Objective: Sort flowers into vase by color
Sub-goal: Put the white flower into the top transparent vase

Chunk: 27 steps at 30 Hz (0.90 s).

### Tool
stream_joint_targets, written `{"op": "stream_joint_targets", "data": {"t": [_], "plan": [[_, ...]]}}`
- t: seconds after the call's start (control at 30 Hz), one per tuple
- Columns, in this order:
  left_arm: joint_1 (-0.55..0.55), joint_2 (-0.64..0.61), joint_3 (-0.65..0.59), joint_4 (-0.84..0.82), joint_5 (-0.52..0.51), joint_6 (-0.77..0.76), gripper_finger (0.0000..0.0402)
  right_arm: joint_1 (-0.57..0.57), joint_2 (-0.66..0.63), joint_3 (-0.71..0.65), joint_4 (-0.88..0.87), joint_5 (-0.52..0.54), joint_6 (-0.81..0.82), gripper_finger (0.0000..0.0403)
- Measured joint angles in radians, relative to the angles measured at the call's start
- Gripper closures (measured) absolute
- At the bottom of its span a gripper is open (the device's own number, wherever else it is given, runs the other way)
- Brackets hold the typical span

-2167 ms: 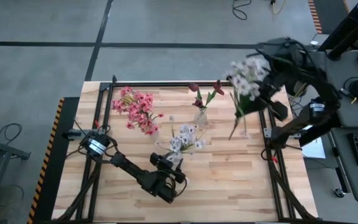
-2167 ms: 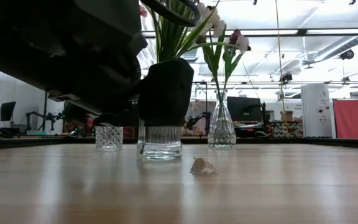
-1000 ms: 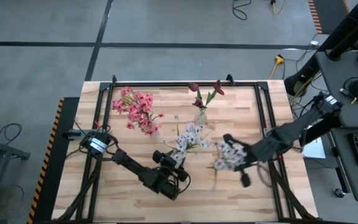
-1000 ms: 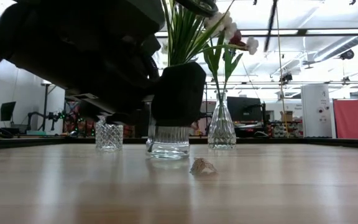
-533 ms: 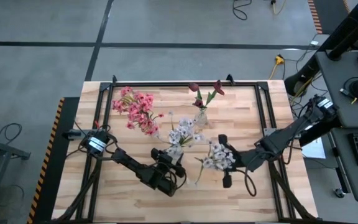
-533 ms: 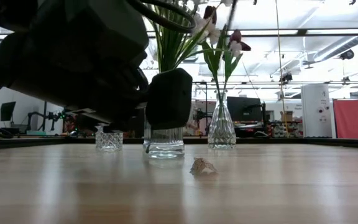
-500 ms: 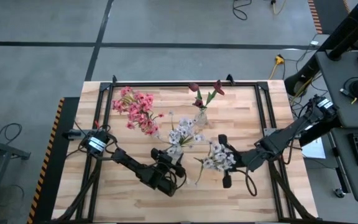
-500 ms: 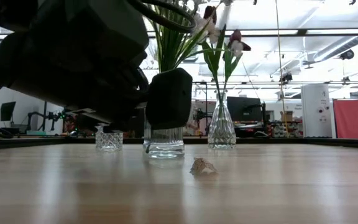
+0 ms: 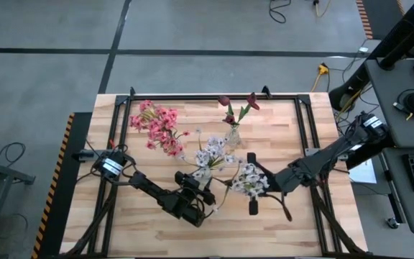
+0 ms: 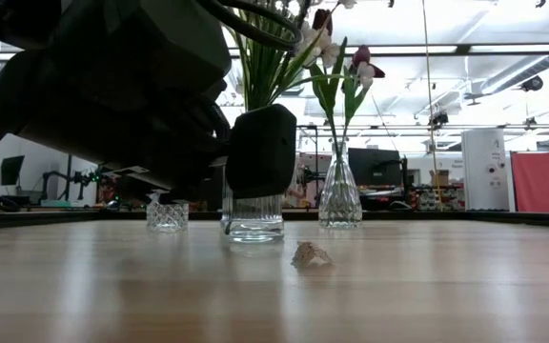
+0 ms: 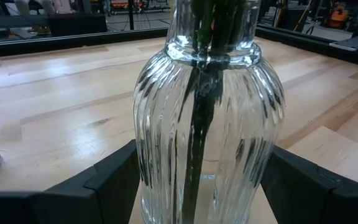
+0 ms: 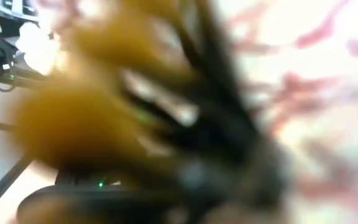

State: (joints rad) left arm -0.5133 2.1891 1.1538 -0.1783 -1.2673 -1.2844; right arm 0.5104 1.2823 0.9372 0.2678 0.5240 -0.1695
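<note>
Holding my ribbed clear glass vase (image 11: 207,118) between my left gripper (image 9: 192,205)'s wide fingers, I bring a white-lilac flower bunch (image 9: 248,178) near, pinched tight in my right gripper (image 9: 270,181). Its thin green stalk could miss the narrow neck, bump the vase, and tip it onto the wooden counter (image 9: 279,230).

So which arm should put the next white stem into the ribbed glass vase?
The right: its pincer already carries a white-lilac blossom stem beside the ribbed glass vase, which the left pincer is gripping.
</note>
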Motion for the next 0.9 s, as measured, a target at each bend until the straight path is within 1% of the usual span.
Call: {"op": "stream_joint_targets", "data": {"t": [0.23, 0.43, 0.9], "plan": [[0.0, 0.001, -0.002, 0.001, 0.0, -0.003, 0.0129, -0.041, 0.05, 0.0, 0.06, 0.0, 0.003, 0.0385], [0.0, 0.001, -0.003, 0.003, 0.001, 0.008, 0.0129, -0.078, 0.059, 0.006, 0.06, 0.001, 0.02, 0.0385], [0.0, 0.0, -0.005, 0.001, 0.01, 0.027, 0.0129, -0.112, 0.095, 0.006, 0.092, -0.001, 0.007, 0.0385]]}}
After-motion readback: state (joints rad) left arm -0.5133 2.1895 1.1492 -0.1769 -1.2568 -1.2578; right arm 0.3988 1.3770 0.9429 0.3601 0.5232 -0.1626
